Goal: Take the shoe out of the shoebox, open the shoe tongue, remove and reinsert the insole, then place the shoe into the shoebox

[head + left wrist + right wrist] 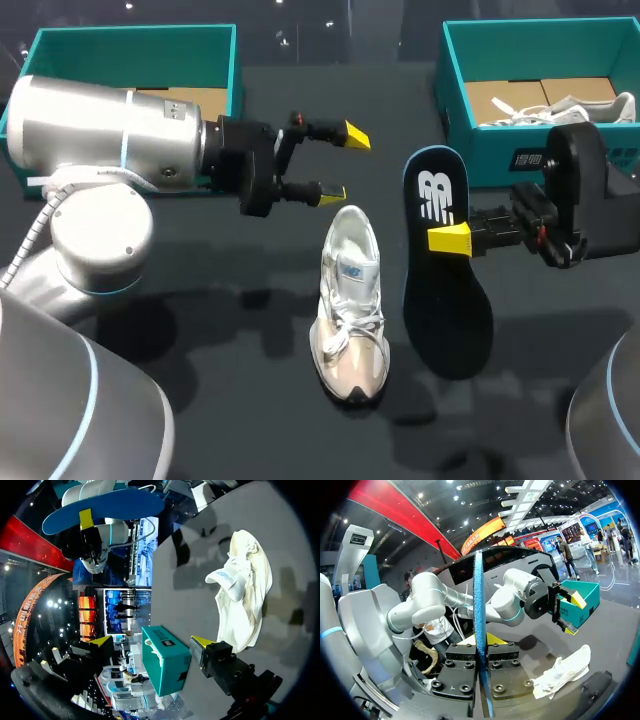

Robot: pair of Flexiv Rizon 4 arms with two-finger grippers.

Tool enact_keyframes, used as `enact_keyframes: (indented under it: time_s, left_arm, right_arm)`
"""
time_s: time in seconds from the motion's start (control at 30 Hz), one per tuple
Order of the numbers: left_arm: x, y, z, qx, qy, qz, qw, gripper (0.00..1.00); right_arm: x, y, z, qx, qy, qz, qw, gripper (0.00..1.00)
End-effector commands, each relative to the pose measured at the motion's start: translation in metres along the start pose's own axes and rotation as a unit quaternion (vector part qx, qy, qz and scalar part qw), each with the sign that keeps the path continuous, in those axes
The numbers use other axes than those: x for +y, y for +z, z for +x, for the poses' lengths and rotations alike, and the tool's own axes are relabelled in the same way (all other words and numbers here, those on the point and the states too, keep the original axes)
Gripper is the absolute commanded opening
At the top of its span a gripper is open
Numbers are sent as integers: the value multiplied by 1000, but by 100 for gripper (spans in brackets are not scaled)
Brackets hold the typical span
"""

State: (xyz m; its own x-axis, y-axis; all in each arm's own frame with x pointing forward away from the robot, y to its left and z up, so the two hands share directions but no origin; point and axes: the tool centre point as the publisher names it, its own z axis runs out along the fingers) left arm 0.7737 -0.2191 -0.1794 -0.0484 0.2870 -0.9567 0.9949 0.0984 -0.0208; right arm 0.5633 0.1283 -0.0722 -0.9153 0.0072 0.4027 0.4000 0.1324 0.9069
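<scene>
A white sneaker [350, 300] lies on the dark table, toe toward the front edge, its tongue pulled up. My right gripper [452, 238] is shut on the dark blue insole [445, 270], which it holds on edge in the air to the right of the shoe. In the right wrist view the insole [479, 605] stands edge-on between the gripper's [481, 641] yellow tips, with the sneaker [562, 672] on the table at the lower right. My left gripper [345, 163] hovers open above and behind the shoe's heel. In the left wrist view its tips [152, 642] stand wide apart, beside the sneaker [245, 595].
A teal shoebox [500, 160] at the back right holds a second white shoe [560, 105]. Another teal box [130, 35] stands at the back left behind my left arm. The right box [162, 660] shows ahead of the left gripper.
</scene>
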Motion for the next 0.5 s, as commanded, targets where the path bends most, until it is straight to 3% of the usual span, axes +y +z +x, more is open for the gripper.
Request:
enact_keyframes:
  time_s: [0.03, 0.17, 0.5]
  left_arm:
    - [-2, 0, 3, -37, 2, -2, 999, 100]
    - [-1, -4, -7, -69, 9, -16, 997, 100]
    - [3, -25, -32, -83, 29, -31, 996, 100]
  right_arm:
    - [-4, -2, 9, -18, 0, -3, 1000, 0]
    - [-4, -2, 9, -18, 0, -3, 1000, 0]
    - [-4, -2, 9, -18, 0, -3, 1000, 0]
